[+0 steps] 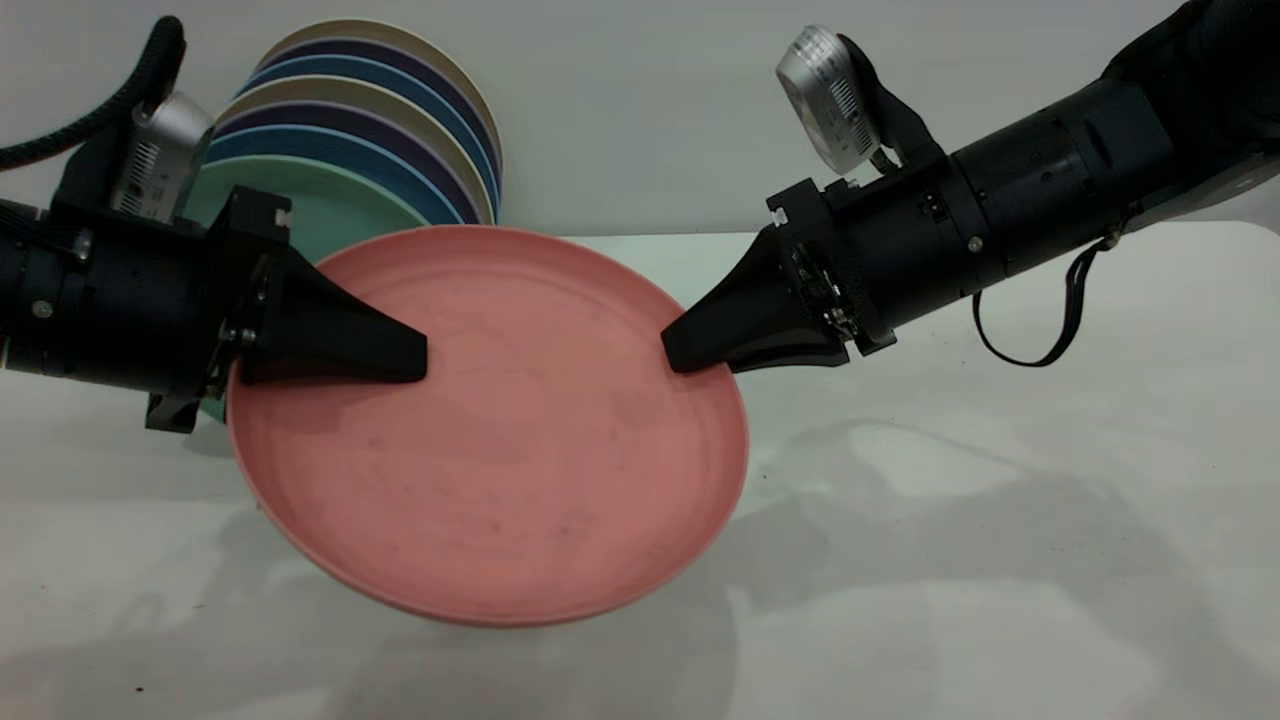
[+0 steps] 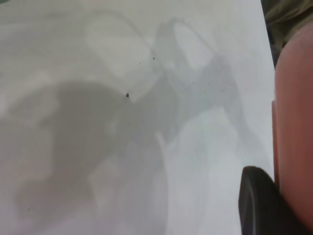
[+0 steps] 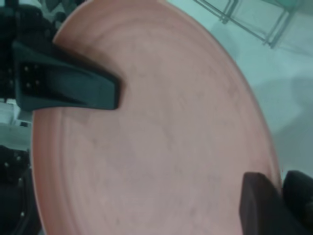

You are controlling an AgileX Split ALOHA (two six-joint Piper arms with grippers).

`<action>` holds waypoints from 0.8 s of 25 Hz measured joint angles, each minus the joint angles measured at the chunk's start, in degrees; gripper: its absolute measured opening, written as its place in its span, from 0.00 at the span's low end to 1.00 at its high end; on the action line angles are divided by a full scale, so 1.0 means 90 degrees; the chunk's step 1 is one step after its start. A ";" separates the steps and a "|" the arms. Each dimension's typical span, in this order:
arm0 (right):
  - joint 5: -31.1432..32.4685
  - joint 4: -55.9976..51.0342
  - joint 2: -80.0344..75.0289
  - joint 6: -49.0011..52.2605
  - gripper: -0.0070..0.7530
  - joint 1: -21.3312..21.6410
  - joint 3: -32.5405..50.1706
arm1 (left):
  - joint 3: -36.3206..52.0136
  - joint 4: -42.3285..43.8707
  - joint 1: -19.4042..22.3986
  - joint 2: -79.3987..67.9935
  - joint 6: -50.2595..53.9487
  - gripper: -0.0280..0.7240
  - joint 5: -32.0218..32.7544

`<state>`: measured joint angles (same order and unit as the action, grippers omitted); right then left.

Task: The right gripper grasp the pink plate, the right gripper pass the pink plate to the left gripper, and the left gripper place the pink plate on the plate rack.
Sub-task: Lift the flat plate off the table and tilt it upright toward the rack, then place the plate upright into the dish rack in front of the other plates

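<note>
The pink plate (image 1: 490, 430) hangs tilted above the table, held between both grippers. My left gripper (image 1: 424, 355) is shut on its left rim, with one finger lying across the plate's face. My right gripper (image 1: 668, 352) is shut on the right rim. In the right wrist view the plate (image 3: 161, 137) fills the frame, its rim sits between my right gripper's (image 3: 277, 190) two fingers, and the left gripper's finger (image 3: 73, 88) lies on the far side. In the left wrist view one finger (image 2: 259, 203) sits against the plate (image 2: 293, 122). The plate rack (image 3: 244, 14) shows as thin wire.
Several plates stand upright in a row at the back left, a mint-green one (image 1: 330, 200) in front and blue, purple and cream ones (image 1: 400, 110) behind. The white table (image 1: 1000, 500) stretches to the right and front under the plate.
</note>
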<state>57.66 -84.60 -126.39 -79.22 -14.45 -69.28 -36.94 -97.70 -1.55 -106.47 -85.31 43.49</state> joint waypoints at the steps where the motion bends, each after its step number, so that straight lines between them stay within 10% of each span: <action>1: 0.0056 0.0006 0.0000 0.0040 0.24 0.0045 0.0000 | 0.0000 0.0000 0.0000 0.0000 0.0000 0.20 0.0019; 11: 0.0832 0.0378 0.0000 0.0819 0.90 0.0926 0.0000 | -0.0012 0.0056 0.0000 0.0000 -0.0490 0.20 -0.0598; 20: 0.0494 0.2958 0.0032 0.2781 0.69 0.1795 0.0000 | -0.0693 0.1849 0.0000 0.0578 0.0215 0.20 -0.1012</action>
<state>62.11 -57.98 -126.10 -54.19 1.71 -69.28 -43.18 -81.06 -1.55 -101.27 -83.38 34.38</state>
